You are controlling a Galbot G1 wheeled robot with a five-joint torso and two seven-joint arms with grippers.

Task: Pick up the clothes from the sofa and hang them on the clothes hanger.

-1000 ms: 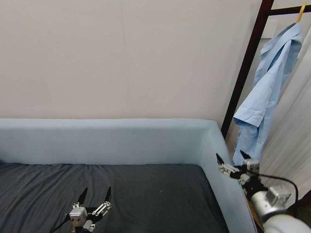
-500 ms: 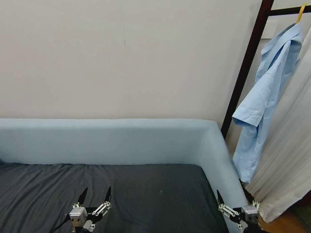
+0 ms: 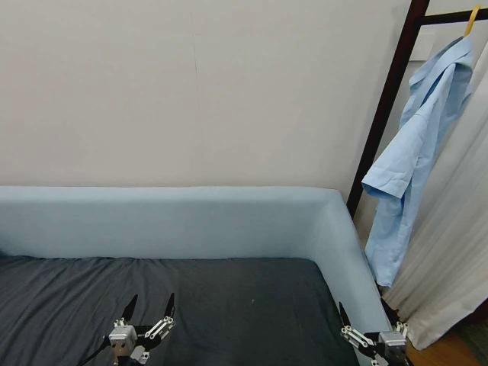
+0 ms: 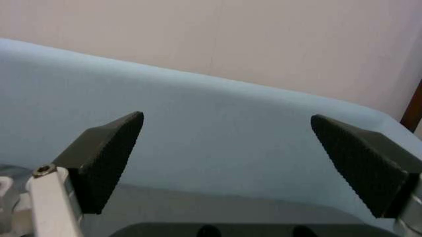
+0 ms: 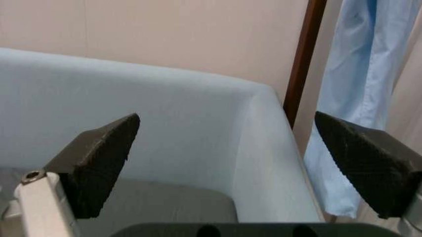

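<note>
Lower left: left gripper over the dark grey seat cushion of the pale blue upholstered sofa, jaws spread, holding nothing. Lower right: right gripper at the sofa's end wall, jaws apart, empty. Upper right: light blue collared shirt hangs from a yellow hanger on the dark brown wooden rack, beside a white curtain.

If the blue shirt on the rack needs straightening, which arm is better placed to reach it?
Probably the right. The right gripper, open and empty, is by the sofa armrest nearest the blue shirt. The left gripper, also open, is over the dark seat, farther away.
</note>
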